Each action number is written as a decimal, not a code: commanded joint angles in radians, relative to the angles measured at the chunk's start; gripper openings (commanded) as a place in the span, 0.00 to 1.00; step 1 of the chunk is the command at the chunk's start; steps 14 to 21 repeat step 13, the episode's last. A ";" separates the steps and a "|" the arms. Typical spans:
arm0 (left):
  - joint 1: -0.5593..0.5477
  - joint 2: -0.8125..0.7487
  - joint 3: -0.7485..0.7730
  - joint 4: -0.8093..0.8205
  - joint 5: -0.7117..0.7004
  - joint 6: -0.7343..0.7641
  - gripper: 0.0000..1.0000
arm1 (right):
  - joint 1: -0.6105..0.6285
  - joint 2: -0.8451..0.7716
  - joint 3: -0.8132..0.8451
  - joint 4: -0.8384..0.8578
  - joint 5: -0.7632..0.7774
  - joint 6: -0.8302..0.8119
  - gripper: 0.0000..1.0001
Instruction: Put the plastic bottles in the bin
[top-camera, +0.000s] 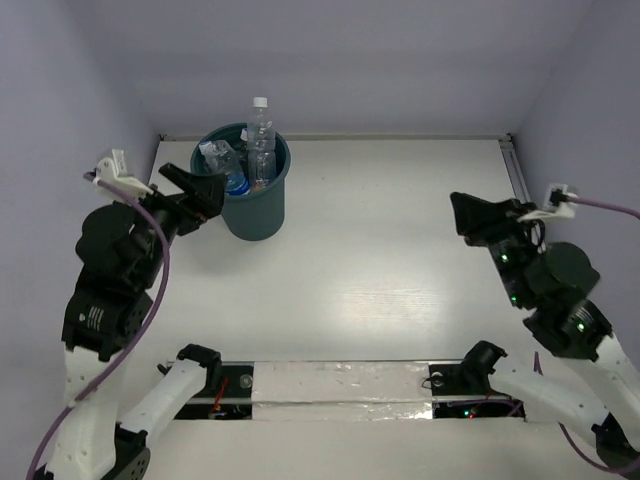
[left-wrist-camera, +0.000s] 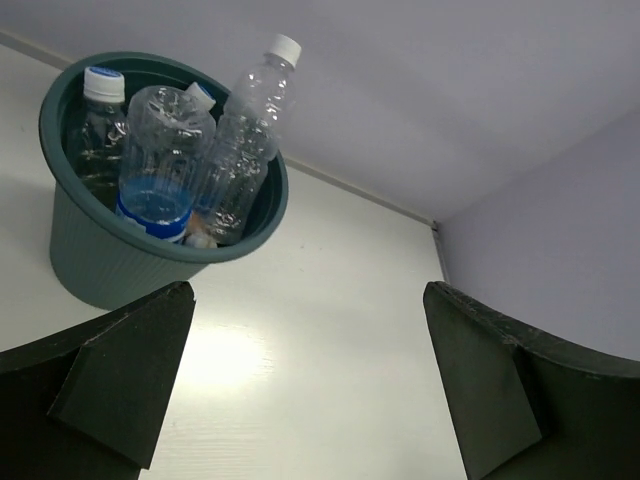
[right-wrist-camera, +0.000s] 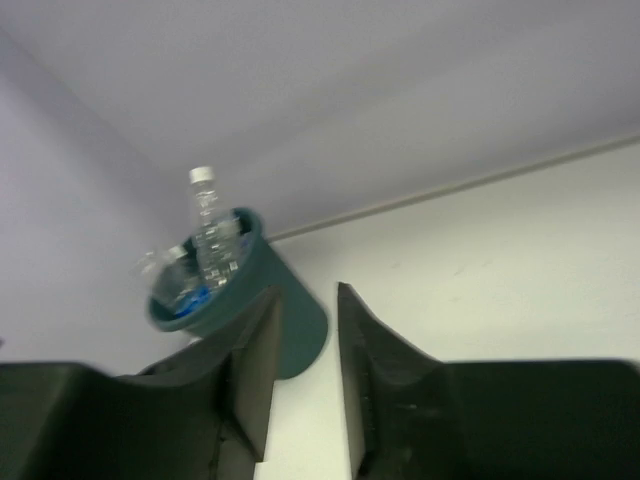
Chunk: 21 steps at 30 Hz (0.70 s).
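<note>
The dark teal bin (top-camera: 258, 215) stands at the back left of the table and holds several plastic bottles. A tall clear ribbed bottle (top-camera: 261, 140) stands upright and sticks out above the rim. A blue-labelled bottle (top-camera: 228, 165) leans beside it. In the left wrist view, the bin (left-wrist-camera: 95, 260) holds the tall bottle (left-wrist-camera: 250, 130), the blue-labelled bottle (left-wrist-camera: 160, 150) and another capped bottle (left-wrist-camera: 100, 110). My left gripper (top-camera: 200, 188) (left-wrist-camera: 307, 300) is open and empty, just left of the bin. My right gripper (top-camera: 462, 215) (right-wrist-camera: 307, 300) is empty at the right, its jaws a narrow gap apart. The bin (right-wrist-camera: 300, 320) shows far off.
White walls close in the table at the back and both sides. A metal rail (top-camera: 515, 165) runs along the right edge. A taped strip (top-camera: 340, 385) lies across the near edge between the arm bases.
</note>
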 joint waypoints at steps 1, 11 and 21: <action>0.004 -0.065 -0.059 0.072 0.073 -0.033 0.99 | -0.008 -0.075 -0.042 -0.160 0.117 0.034 0.40; 0.004 -0.055 -0.088 0.064 0.117 -0.077 0.99 | -0.020 -0.047 0.082 -0.249 0.106 0.005 0.83; 0.004 -0.052 -0.082 0.073 0.119 -0.082 0.99 | -0.020 -0.041 0.114 -0.264 0.099 -0.005 0.83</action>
